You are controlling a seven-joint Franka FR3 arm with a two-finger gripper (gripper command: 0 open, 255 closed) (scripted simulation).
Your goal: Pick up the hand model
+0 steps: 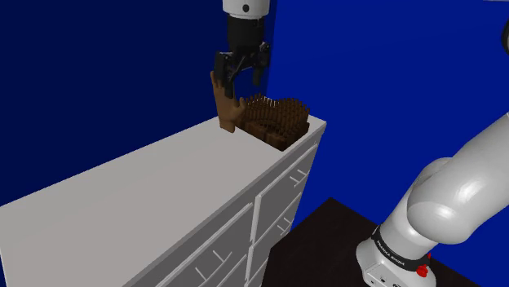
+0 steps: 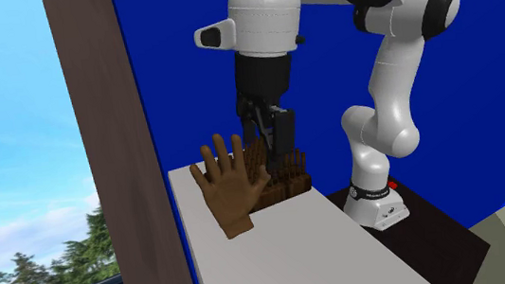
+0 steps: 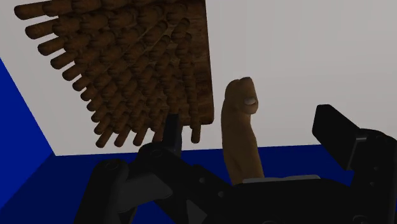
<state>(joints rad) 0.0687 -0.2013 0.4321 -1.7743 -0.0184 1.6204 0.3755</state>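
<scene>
Along the short end edge of the top of the white chest of drawers [image 1: 163, 187], the edge farthest from the shoulder camera, both brown things are found. The white arm [image 1: 457, 196] is carried up from its stand and is brought down over that end from above. The corner above the drawer fronts is taken up by a brown block of upright pegs [image 1: 277, 118]. Just beside it, on the side toward the back edge and the blue wall, the hand model [image 1: 228, 106] is stood on its wrist.

The model's long axis is seen to run nearly upright, with the wrist down on the chest top and the spread fingers pointed up at the gripper [image 1: 241, 80]. Its palm is turned toward the second exterior camera.

The jaws are seen apart. In the wrist view one finger of the hand model [image 3: 240, 127] is caught between them, and a gap is left on each side, so nothing is held yet.

The step in hand is judged to be the end of the approach: the gripper is set astride the model and the grasp is not yet made. For the next move, the jaws would have to be brought together on that finger, perhaps after a little more descent for a deeper hold. A straight lift clear of the pegs would then be called for. A slim, rounded finger is judged a poor purchase, so some swinging or slipping of the model is to be feared.
</scene>
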